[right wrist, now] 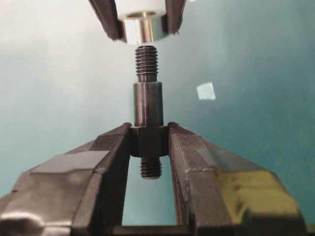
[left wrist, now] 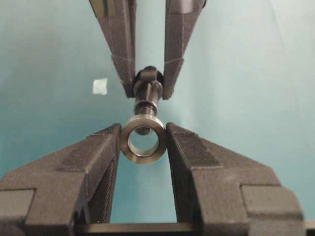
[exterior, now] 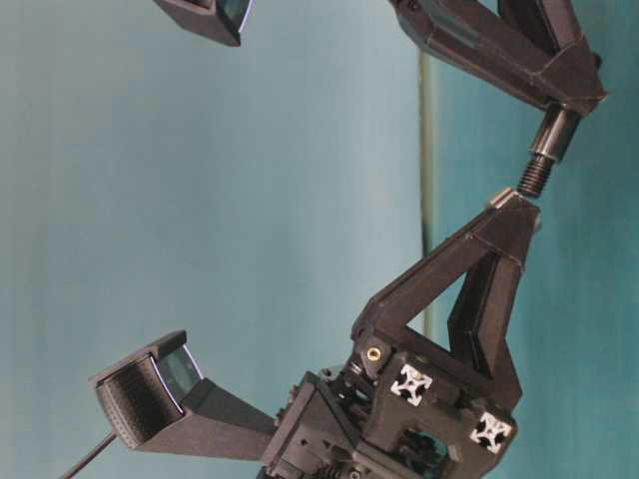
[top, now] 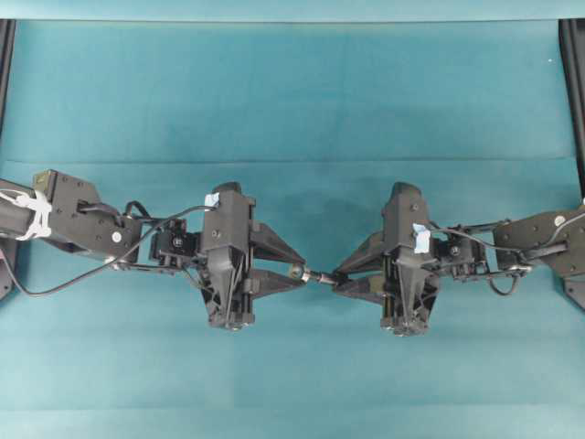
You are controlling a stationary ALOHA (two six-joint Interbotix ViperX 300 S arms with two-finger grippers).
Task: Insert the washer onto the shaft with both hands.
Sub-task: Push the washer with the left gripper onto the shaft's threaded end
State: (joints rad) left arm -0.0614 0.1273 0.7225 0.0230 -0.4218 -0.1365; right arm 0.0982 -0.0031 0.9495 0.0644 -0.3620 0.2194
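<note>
Nearest in the left wrist view, the left end effector [left wrist: 143, 140] is clamped on the washer [left wrist: 143, 139], its two fingers pressing the ring's outer rim so the centre hole faces straight ahead. Just beyond it the threaded tip of the shaft [left wrist: 146, 92] shows at the upper edge of that hole, held out by the right end effector [left wrist: 147, 81], whose fingers are pinched narrow around the shaft's thick collar. The right wrist view shows the same pair from the other side: the shaft [right wrist: 147, 105] rises from the right end effector [right wrist: 149, 140], and the washer [right wrist: 140, 28] sits just off the thread's end, apart from it by a small gap. From overhead both parts meet in mid-air between the two arms, above the teal surface [top: 292, 91], on which a small pale tape square [left wrist: 100, 86] lies off to one side. The step in hand appears to be the final alignment before threading on. The next move likely calls for centring the hole on the tip, which looks slightly high, then closing the gap along the shaft's axis without tilting either part.
</note>
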